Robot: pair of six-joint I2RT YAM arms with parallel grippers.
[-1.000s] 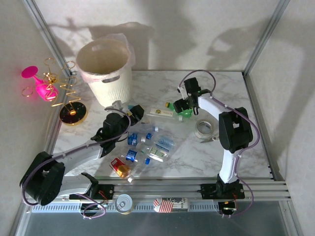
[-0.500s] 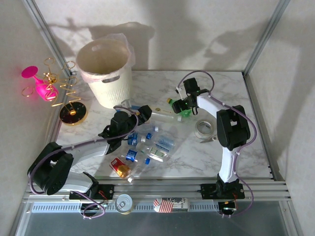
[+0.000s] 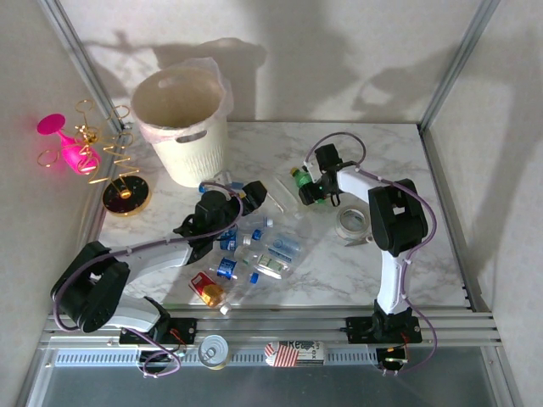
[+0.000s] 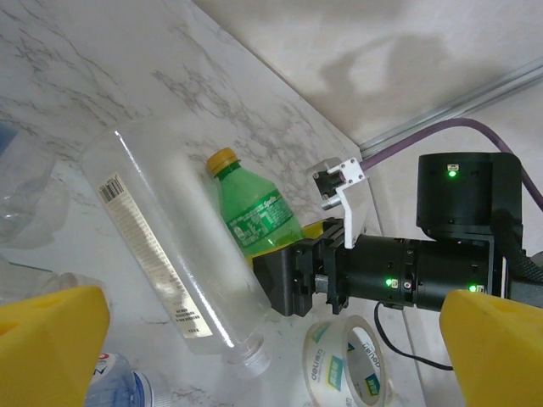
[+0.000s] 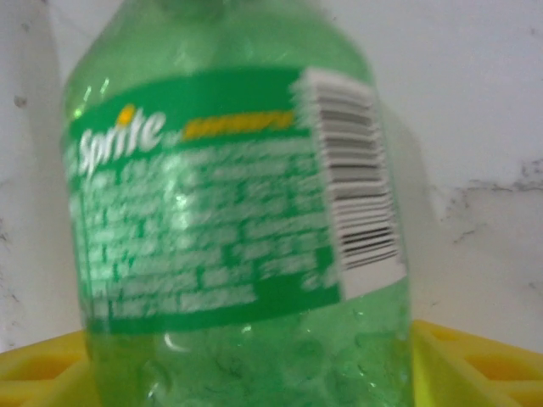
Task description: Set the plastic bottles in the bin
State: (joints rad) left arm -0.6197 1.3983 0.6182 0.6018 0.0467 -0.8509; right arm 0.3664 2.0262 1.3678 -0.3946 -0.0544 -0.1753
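Scanning for progress, I see no plastic bottles (image 3: 254, 250) in the bin (image 3: 199, 157) (every one lies on the table). My right gripper (image 3: 312, 191) straddles the green bottle (image 5: 229, 229), and I can't tell whether it grips it. The left gripper (image 3: 246, 192) gapes wide over a clear bottle (image 4: 161, 246).

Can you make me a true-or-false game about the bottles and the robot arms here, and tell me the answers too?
1. The green bottle has a yellow cap. True.
2. The green bottle is inside the bin. False: it is outside the bin, between the fingers of the right gripper.
3. The left gripper is open. True: its yellow pads stand far apart.
4. The tape roll hangs on the pink glass. False: it lies flat on the table near the right arm.
5. The clear bottle next to the green one lies on its side. True.
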